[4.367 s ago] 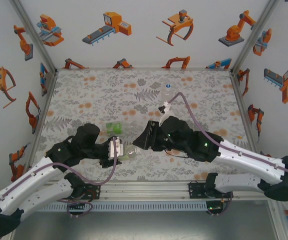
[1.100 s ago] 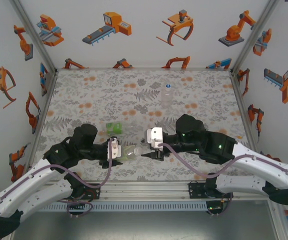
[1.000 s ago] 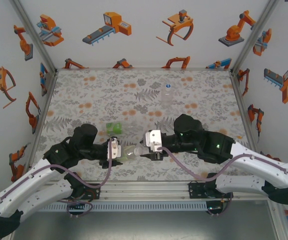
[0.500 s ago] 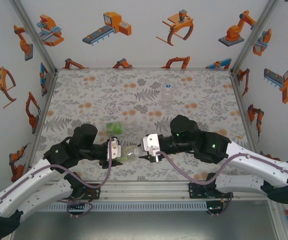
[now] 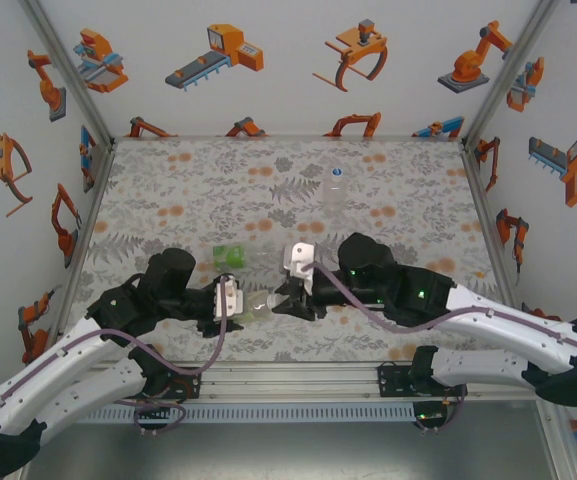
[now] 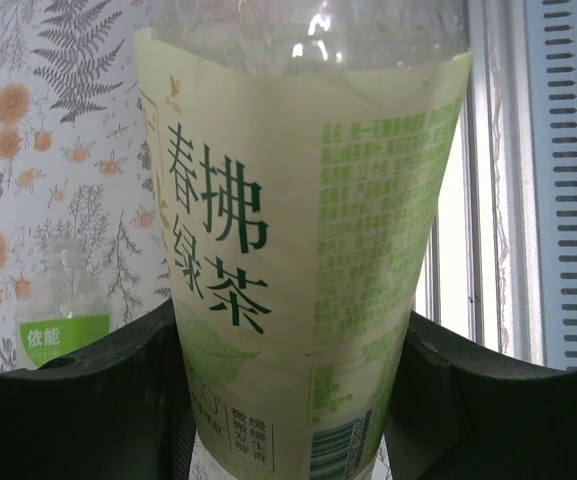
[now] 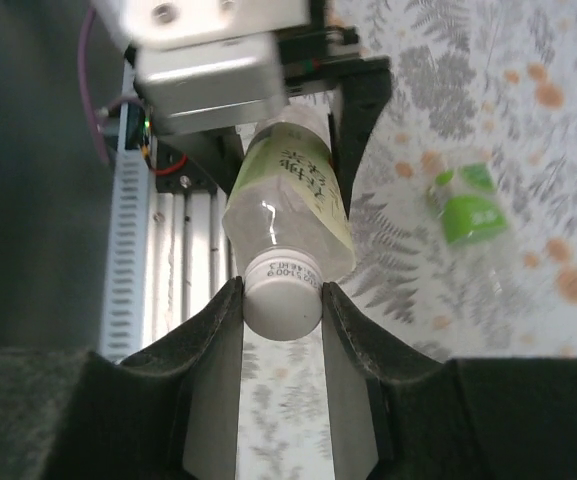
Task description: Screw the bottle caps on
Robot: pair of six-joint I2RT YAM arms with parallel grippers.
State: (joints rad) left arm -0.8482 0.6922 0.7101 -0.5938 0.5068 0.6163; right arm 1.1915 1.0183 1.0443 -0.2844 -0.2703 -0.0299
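Nearest the arms' bases, the left gripper [image 5: 238,303] is clamped round the lower body of the bottle [image 6: 298,250], holding it off the table [image 5: 168,190], tilted, with its neck raised toward the right arm. The right gripper [image 5: 288,298] meets it there: its two fingers [image 7: 218,330] press on opposite sides of the cap [image 7: 281,292], which sits on the bottle's mouth.

The step in hand looks like threading that cap on. To do it well, the cap should sit square on the neck before any turn (a tilted start will cross-thread). The wrist should then roll about the bottle's own axis with light push along it. The left grip has to hold firm so the bottle does not spin with the cap. The thin plastic may flex under a hard squeeze, so only moderate force is wise.

The cap is white, round and smooth-topped, with small dark print on its skirt. The bottle is clear, wrapped in a pale yellow-green label with dark green characters and a barcode.

Just beyond it, a green bottle [image 5: 230,256] appears to lie on its side on the table. Well apart, toward the far wall, a clear bottle [image 5: 335,187] stands upright.
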